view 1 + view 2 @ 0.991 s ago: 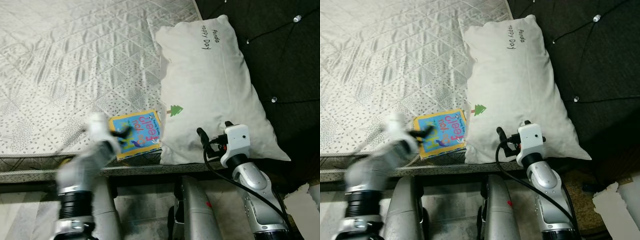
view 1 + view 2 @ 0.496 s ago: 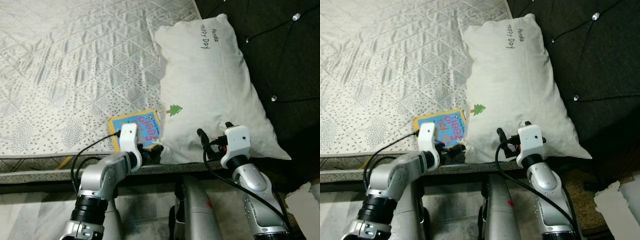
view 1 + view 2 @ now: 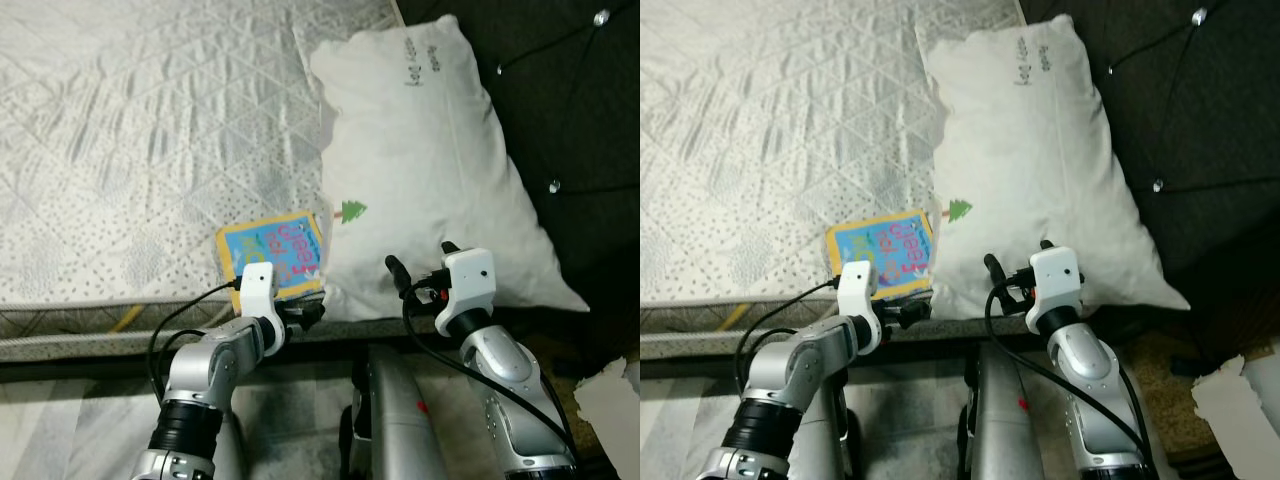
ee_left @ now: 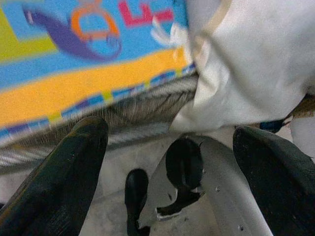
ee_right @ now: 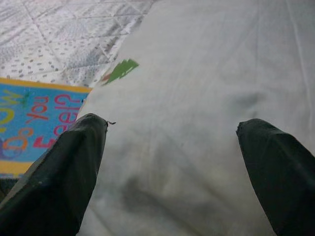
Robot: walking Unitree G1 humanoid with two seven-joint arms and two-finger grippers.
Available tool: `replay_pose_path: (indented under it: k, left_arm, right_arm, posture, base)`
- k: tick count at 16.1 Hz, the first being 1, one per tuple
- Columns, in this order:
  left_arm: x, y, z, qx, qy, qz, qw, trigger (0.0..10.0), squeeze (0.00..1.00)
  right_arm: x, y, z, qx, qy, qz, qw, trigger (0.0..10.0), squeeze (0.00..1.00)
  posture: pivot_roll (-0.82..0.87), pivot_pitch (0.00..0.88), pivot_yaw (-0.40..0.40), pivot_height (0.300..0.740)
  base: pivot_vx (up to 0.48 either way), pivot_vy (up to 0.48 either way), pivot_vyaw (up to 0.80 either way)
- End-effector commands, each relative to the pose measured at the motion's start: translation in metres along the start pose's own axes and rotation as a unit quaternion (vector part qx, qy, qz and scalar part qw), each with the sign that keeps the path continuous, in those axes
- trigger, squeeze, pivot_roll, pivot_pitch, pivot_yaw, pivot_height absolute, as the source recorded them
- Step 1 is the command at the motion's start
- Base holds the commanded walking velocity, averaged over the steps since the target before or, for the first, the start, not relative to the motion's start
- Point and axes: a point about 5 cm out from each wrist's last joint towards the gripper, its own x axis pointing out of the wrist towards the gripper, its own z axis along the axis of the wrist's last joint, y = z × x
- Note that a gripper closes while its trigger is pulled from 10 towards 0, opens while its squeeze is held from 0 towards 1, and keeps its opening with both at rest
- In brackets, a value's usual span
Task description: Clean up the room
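Hovering left gripper (image 3: 312, 311), apparently open, beside book (image 3: 272, 253)

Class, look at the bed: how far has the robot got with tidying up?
Nothing looks done yet. The colourful book lies flat at the mattress edge beside the pillow. The left tool, open, hovers near the book's corner; the right tool, open, faces the pillow. Grasping and tidying remain.

You see two silver arms with ribbed black collars near their lower ends. Each wrist carries a boxy white housing, and black cables loop from it down the forearm. The left gripper (image 3: 312, 312) and right gripper (image 3: 418, 268) have long, matte black fingers (image 4: 59, 177) with rounded tips. The silver torso shell bears a small red mark.
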Motion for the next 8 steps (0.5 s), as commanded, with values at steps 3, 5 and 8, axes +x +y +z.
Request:
replay_pose_path:
  k: [3, 5, 8]
  left_arm:
    - [0.008, -0.001, -0.001, 0.008, 0.012, -0.002, 1.000, 10.0, 1.00]
    - [0.013, -0.003, 0.001, 0.013, 0.010, -0.002, 1.000, 10.0, 1.00]
    - [0.011, 0.009, 0.006, 0.006, -0.006, 0.028, 1.000, 10.0, 1.00]
  right_arm:
    - [-0.002, -0.003, 0.001, -0.011, 0.002, -0.001, 1.000, 10.0, 0.00]
    - [-0.002, -0.001, 0.002, -0.015, 0.000, -0.001, 1.000, 10.0, 0.00]
    - [-0.001, -0.002, 0.001, -0.014, 0.000, -0.003, 1.000, 10.0, 0.00]
  posture:
    - [-0.07, 0.173, -0.068, 0.551]
    - [-0.07, 0.170, -0.063, 0.551]
    - [-0.07, 0.170, -0.062, 0.551]
  base:
    - [0.000, 0.000, 0.00]
    - [0.000, 0.000, 0.00]
    - [0.000, 0.000, 0.00]
